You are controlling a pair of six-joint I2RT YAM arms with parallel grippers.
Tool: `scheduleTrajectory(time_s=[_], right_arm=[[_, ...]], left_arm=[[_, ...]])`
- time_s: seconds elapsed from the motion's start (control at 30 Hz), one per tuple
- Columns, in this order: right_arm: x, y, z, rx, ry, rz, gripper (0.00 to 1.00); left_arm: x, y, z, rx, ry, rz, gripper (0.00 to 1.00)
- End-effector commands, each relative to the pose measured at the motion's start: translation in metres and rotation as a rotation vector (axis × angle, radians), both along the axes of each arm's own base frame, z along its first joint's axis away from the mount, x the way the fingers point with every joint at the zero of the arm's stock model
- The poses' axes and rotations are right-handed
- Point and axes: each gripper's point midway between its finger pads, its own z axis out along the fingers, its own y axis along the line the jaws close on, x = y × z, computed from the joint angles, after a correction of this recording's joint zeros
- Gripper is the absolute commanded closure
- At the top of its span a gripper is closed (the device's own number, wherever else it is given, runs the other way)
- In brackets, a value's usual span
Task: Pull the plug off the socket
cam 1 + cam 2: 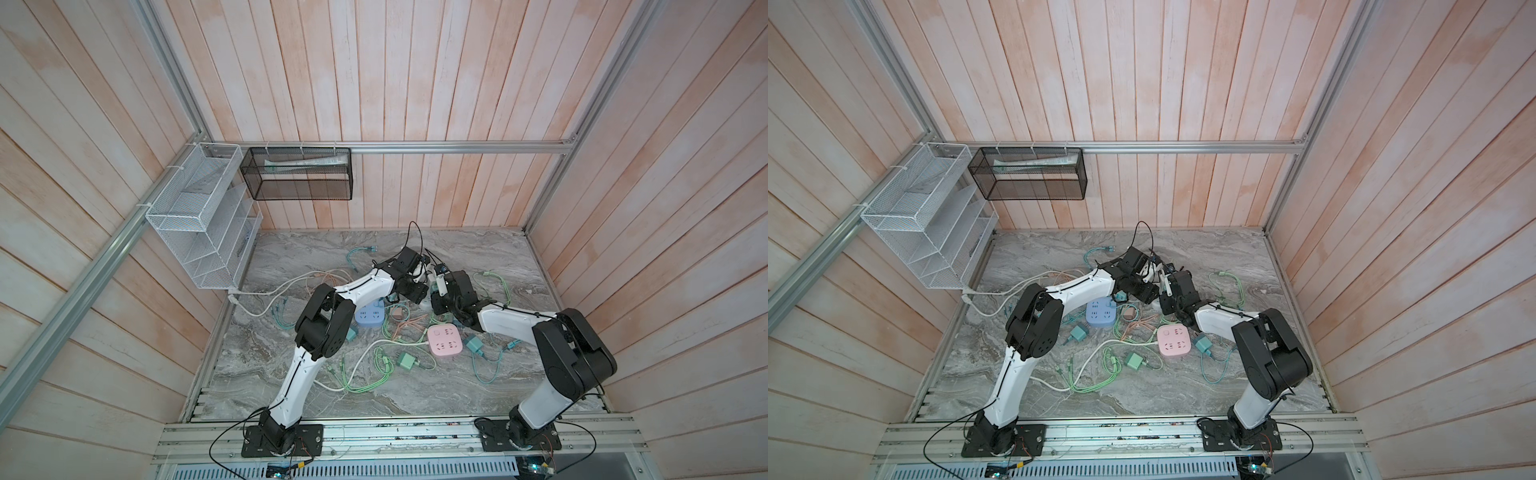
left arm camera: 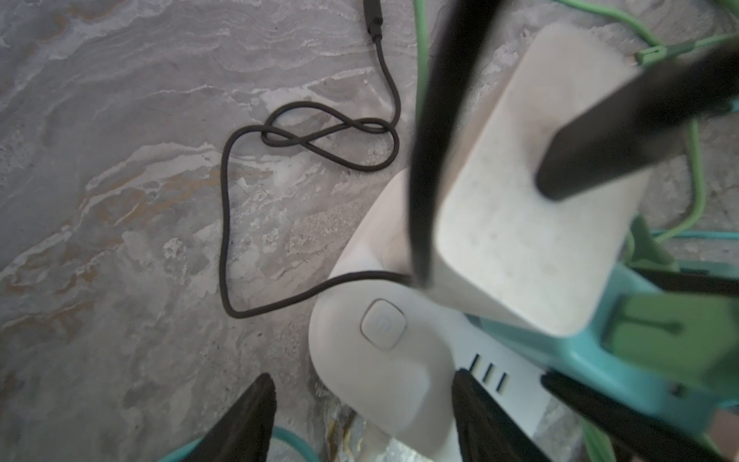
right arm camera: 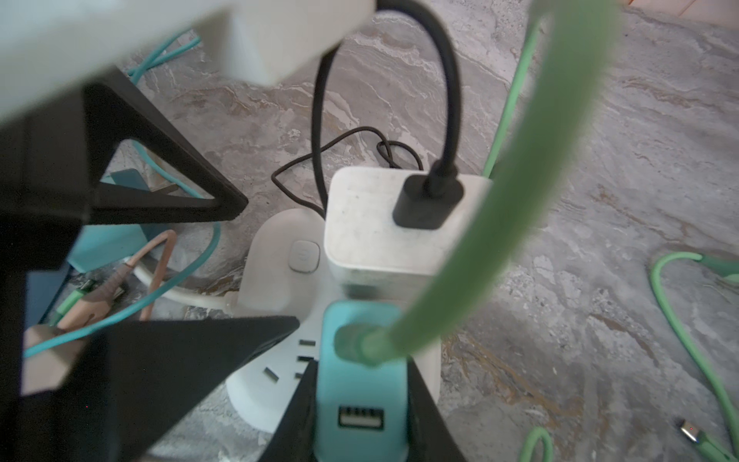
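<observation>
Right pincer [image 3: 360, 374], seen in the right wrist view, pinches the teal plug [image 3: 358, 404] by its two flanks. The plug stands upright in the white power strip [image 3: 276, 240] on the marble worktop [image 3: 600, 200], beside a white charger [image 3: 372, 224], its green cable [image 3: 500, 224] arching upward. In the left wrist view the left pincer [image 2: 363, 384] is spread astride the strip's switch end, seemingly bracing it. In both top views the pincers meet mid-worktop, the strip mostly hidden beneath them. The pull, I judge, should run straight up along the plug's axis, away from the strip.
</observation>
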Motion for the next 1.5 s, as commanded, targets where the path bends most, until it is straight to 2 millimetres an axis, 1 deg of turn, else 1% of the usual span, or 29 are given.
scheduleTrajectory(time_s=[0.0, 0.1, 0.2, 0.33, 0.6, 0.77, 1.0, 1.07, 1.2, 1.37, 1.47], right_arm=[[0.012, 0.024, 0.032, 0.065, -0.083, 0.036, 1.00], [0.014, 0.019, 0.033, 0.072, -0.085, 0.008, 1.00], [0.016, 0.011, 0.040, 0.087, -0.089, -0.018, 1.00], [0.021, -0.004, 0.052, 0.185, -0.071, -0.047, 1.00], [0.019, 0.003, 0.051, 0.188, -0.053, -0.016, 1.00], [0.015, 0.012, 0.040, 0.114, -0.049, -0.012, 1.00], [0.016, 0.021, 0.031, 0.007, -0.049, -0.010, 1.00], [0.017, 0.021, 0.030, 0.008, -0.052, -0.018, 1.00], [0.021, 0.014, 0.038, 0.010, -0.069, -0.048, 1.00], [0.023, 0.003, 0.054, 0.081, -0.072, -0.060, 1.00], [0.023, -0.006, 0.057, 0.137, -0.069, -0.077, 1.00]], left_arm=[[-0.019, 0.018, -0.059, 0.144, 0.097, 0.013, 0.29], [-0.020, 0.020, -0.061, 0.157, 0.097, 0.015, 0.29], [-0.021, 0.024, -0.064, 0.174, 0.099, 0.017, 0.29], [-0.021, 0.025, -0.065, 0.178, 0.098, 0.019, 0.29], [-0.021, 0.024, -0.066, 0.179, 0.101, 0.019, 0.29], [-0.021, 0.022, -0.065, 0.172, 0.103, 0.020, 0.29], [-0.020, 0.021, -0.065, 0.171, 0.108, 0.023, 0.29], [-0.020, 0.021, -0.066, 0.174, 0.111, 0.022, 0.29], [-0.021, 0.022, -0.067, 0.178, 0.112, 0.024, 0.29], [-0.021, 0.022, -0.068, 0.176, 0.111, 0.023, 0.29], [-0.021, 0.022, -0.067, 0.176, 0.110, 0.022, 0.29]])
